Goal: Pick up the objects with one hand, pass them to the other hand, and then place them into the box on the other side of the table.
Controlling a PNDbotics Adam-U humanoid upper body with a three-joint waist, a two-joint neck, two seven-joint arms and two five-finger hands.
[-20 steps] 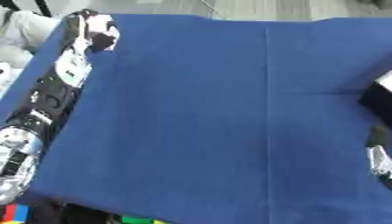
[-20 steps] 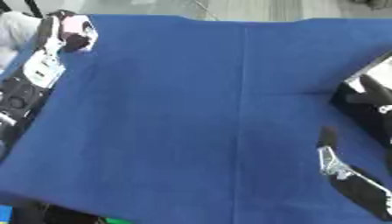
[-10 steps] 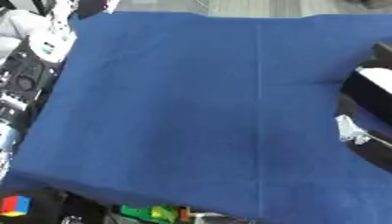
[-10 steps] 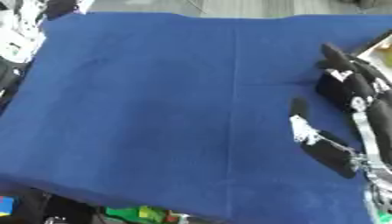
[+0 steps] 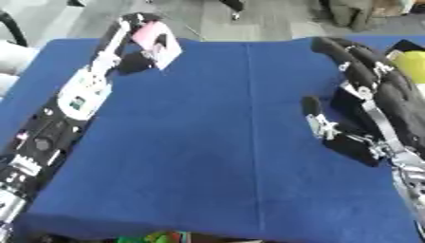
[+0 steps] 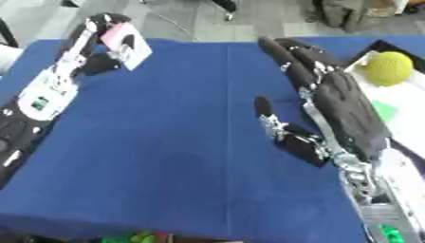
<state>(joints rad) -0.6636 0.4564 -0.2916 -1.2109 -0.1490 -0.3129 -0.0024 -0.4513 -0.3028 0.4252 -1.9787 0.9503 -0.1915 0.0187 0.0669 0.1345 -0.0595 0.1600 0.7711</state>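
Observation:
My left hand (image 5: pixel 131 27) is raised over the table's far left corner, fingers curled round a pink and white object (image 5: pixel 156 39) that hangs from it above the blue cloth. My right hand (image 6: pixel 342 105) stands open at the right side, palm turned left, fingers stretched toward the far edge and thumb (image 6: pixel 264 108) pointing up. A wide stretch of cloth separates the two hands. A box (image 6: pixel 407 107) with a pale floor lies at the right edge, holding a yellow ball (image 6: pixel 388 67) and something green (image 6: pixel 383 110).
The blue cloth (image 5: pixel 207 142) covers the whole table, with a seam running down its middle. Small green and red things (image 5: pixel 153 237) show below the near edge. Grey floor lies beyond the far edge.
The view has shifted. My right hand has come up from the right edge toward the middle and spread open. My left hand still holds the pink and white object at the far left.

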